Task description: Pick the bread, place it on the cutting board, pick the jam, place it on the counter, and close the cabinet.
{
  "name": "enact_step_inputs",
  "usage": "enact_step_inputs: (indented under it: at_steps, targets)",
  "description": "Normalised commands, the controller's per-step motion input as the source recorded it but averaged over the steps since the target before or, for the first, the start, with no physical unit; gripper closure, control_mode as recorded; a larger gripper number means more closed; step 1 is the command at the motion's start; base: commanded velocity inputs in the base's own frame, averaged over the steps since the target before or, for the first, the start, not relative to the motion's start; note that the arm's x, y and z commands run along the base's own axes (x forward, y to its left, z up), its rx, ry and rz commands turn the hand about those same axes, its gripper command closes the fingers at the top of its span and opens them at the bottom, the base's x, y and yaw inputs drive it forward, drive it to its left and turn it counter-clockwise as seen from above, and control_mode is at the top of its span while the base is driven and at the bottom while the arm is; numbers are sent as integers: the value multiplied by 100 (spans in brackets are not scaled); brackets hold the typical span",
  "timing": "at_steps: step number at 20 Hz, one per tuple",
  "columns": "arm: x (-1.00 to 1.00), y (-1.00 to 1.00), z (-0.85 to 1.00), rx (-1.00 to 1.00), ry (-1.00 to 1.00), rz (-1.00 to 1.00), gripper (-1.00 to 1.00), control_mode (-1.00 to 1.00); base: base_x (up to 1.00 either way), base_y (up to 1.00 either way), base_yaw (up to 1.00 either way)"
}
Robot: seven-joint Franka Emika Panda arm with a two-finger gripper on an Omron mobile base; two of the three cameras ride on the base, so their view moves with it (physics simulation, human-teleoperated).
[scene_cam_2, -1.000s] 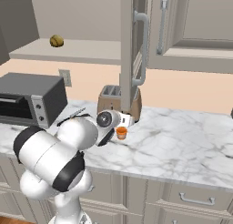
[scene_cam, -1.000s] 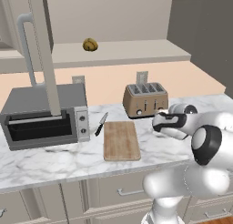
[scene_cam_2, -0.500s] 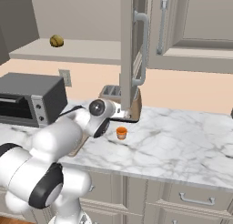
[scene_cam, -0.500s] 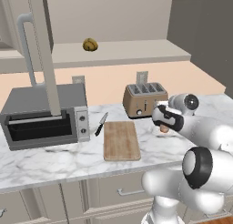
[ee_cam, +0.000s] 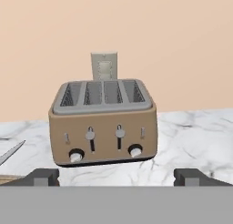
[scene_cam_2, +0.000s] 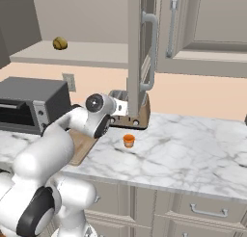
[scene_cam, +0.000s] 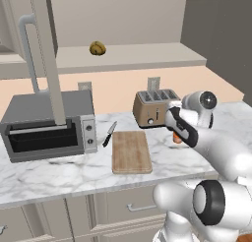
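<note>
My claw (ee_cam: pixel 116 175) hangs spread and empty facing the toaster (ee_cam: pixel 104 122), with the jam (scene_cam_2: pixel 128 140) already down on the bench (scene_cam_2: pixel 193 154), so I judge the bread (scene_cam: pixel 97 48) next, high up to my left on the cabinet shelf (scene_cam: pixel 138 56).

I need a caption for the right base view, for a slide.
Jam jar on the counter; bread on the cabinet shelf.
</note>
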Motion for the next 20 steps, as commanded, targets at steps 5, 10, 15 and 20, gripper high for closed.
enact_step_inputs:
  at_steps: [5, 10, 15, 20]
  targets:
    - [-17, 13, 38, 0, 0, 1, -100, -100, 0, 0, 0]
    - [-15, 18, 35, 0, 0, 3, -100, -100, 0, 0, 0]
    - [-13, 17, 31, 0, 0, 3, -100, -100, 0, 0, 0]
    - [-15, 18, 34, 0, 0, 2, -100, -100, 0, 0, 0]
